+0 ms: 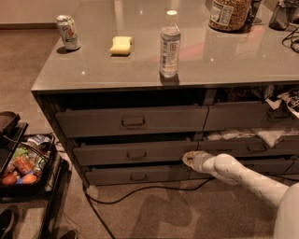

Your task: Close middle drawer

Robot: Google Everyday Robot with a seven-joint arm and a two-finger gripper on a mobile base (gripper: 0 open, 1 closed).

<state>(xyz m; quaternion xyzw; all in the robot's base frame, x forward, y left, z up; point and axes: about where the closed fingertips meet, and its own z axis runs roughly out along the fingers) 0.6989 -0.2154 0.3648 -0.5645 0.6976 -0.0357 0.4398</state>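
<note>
The middle drawer point(135, 153) is a wide dark grey-brown drawer with a small metal pull point(136, 155) at its centre. It sits between a taller top drawer point(132, 121) and a slimmer bottom drawer point(135, 175). Its front stands out about level with the fronts above and below, with a dark gap over its top edge. My gripper point(188, 159), on a white arm reaching in from the lower right, is against the right end of the middle drawer's front.
On the counter point(93, 65) stand a water bottle point(170, 45), a soda can point(68, 32), a yellow sponge point(121, 45) and a jar point(229, 14). Cluttered right-hand drawers point(252, 135) hang open. A black cable point(140, 190) crosses the floor. A cart with snacks point(23, 165) stands at left.
</note>
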